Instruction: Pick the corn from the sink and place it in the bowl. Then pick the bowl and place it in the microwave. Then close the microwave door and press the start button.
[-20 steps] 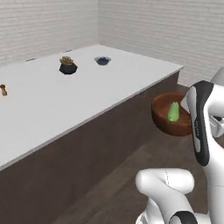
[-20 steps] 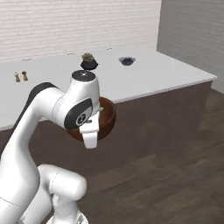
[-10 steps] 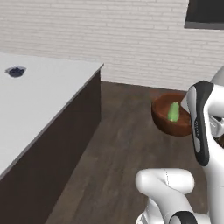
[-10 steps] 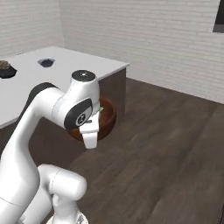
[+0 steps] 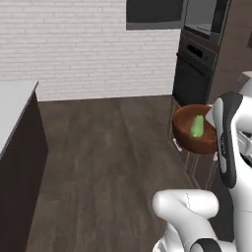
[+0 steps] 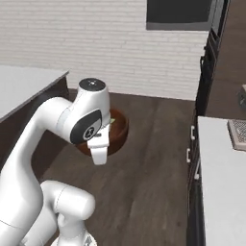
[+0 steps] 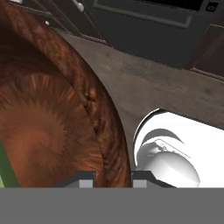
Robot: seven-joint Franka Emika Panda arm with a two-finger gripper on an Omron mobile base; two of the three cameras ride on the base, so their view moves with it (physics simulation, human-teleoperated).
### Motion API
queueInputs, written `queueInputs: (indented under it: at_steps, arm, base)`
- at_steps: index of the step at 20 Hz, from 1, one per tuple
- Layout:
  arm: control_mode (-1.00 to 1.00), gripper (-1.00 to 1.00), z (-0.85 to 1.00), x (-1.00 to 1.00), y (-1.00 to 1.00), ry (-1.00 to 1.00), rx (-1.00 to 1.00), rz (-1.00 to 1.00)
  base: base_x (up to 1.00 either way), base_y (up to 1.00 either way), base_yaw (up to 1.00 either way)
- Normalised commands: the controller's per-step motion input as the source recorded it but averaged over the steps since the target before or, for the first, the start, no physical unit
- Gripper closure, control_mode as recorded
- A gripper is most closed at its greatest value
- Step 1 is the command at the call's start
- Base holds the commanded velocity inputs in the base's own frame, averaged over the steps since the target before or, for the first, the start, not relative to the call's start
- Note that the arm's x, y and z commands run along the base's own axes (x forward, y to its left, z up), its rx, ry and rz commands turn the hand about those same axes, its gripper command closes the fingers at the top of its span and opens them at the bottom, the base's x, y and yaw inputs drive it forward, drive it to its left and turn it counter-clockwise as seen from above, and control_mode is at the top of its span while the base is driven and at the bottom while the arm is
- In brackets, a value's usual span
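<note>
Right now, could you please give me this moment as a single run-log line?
phase: carrying to microwave | gripper: shut on bowl rim | bowl: held above wood floor | corn: inside bowl | oven: ahead

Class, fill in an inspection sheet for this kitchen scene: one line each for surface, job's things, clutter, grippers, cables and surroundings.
Surface: dark wood-plank floor; grey counter at the right; grey island top at the left.
Job's things: the corn lies inside the bowl, which is held in the air above the floor; the microwave is high on the wall, its door state not clear.
Clutter: a beige perforated item and another object on the right counter.
Grippers: gripper shut on the bowl rim.
Cables: nothing seen.
Surroundings: white brick wall; dark oven in a brown cabinet column.
</note>
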Motion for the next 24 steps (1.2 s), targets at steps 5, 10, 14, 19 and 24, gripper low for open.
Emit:
queueInputs:
  at_steps: [5,10,14,19,24]
  arm:
    - [1.0,1.0,0.0,0.0,0.0,0.0,0.0,0.0]
    - [1.0,1.0,0.0,0.0,0.0,0.0,0.0,0.0]
    - [1.0,1.0,0.0,0.0,0.0,0.0,0.0,0.0]
    - [1.0,1.0,0.0,0.0,0.0,0.0,0.0,0.0]
    - [1.0,1.0,0.0,0.0,0.0,0.0,0.0,0.0]
  base:
    - [0.74,0.49,-0.56]
    - [0.88,0.67,-0.55]
    - [0.91,0.76,-0.53]
    - [0.82,0.72,-0.52]
    - [0.72,0.78,-0.49]
